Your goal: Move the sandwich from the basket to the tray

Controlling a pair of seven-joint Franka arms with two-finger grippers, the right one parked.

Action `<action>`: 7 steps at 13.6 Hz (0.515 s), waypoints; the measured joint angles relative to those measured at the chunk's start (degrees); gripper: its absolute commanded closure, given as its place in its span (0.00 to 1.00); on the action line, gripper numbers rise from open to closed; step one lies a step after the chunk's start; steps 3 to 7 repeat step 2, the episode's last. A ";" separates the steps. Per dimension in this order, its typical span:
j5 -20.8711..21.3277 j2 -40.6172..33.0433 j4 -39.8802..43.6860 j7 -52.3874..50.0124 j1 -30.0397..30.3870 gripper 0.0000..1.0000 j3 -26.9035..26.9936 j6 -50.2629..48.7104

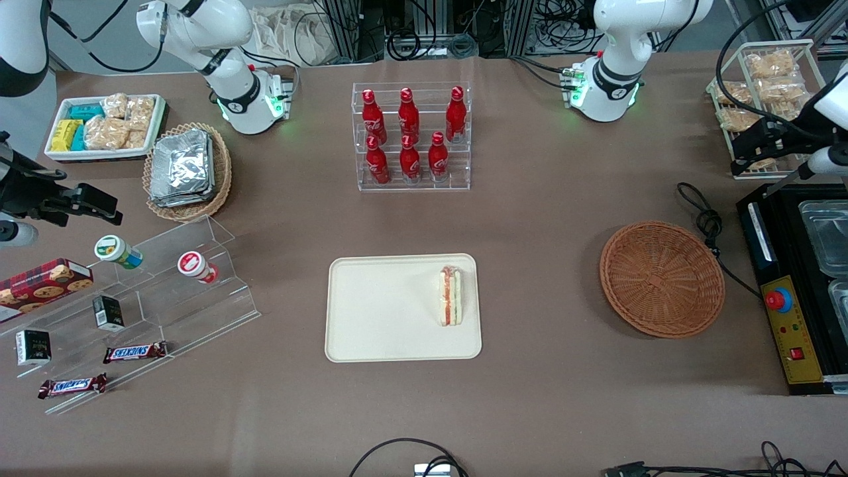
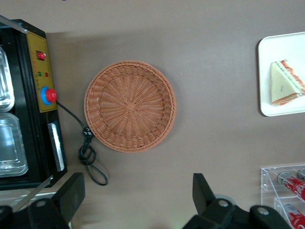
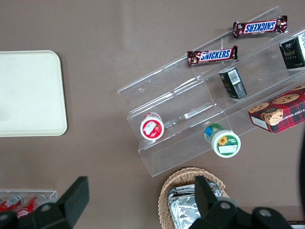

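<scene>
**A:** What sits around the work area?

**B:** A clear acrylic rack (image 1: pixel 412 138) holding six red bottles stands farther from the front camera than the large flat cream-beige rectangular tray (image 1: pixel 387 331). Toward the working arm's end lie a black control box with a red button (image 1: pixel 785 301) and a wire rack of bagged snacks (image 1: pixel 762 93); a black cable (image 1: pixel 707 222) loops on the table between the box and the round reddish-brown woven wicker basket (image 1: pixel 662 278). Toward the parked arm's end there is a clear stepped acrylic stand (image 1: pixel 142 311) with two lidded cups, two dark little boxes and a red cookie box, two Snickers bars (image 1: pixel 134 352) on it, a lighter tan wicker basket of foil packets (image 1: pixel 187 171) and a small white tray of snacks (image 1: pixel 105 126).

**A:** Anything between basket and tray?

**B:** Only bare brown tablecloth (image 1: pixel 536 218).

**A:** And the sandwich?

**B:** The small triangular wedge of pale bread (image 1: pixel 450 295) with red, orange and green filling layers lies on the cream tray, near the edge closest to the basket, well apart from the basket itself. One sandwich, one tray, one reddish basket with nothing in it.

**A:** Where is the gripper?

**B:** The left arm's gripper (image 2: pixel 138 198) hangs high above the table near the wicker basket, seen from the wrist camera with the basket (image 2: pixel 129 106) below it. Its black fingers (image 2: pixel 71 191) stand spread wide with nothing between them.
</scene>
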 measured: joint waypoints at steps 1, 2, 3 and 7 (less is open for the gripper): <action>-0.62 0.00 -0.16 -0.36 0.02 0.00 0.03 0.00; -0.92 0.00 -0.35 -0.77 0.02 0.00 0.04 0.00; -0.92 0.00 -0.35 -0.77 0.02 0.00 0.04 0.00; -0.92 0.00 -0.35 -0.77 0.02 0.00 0.04 0.00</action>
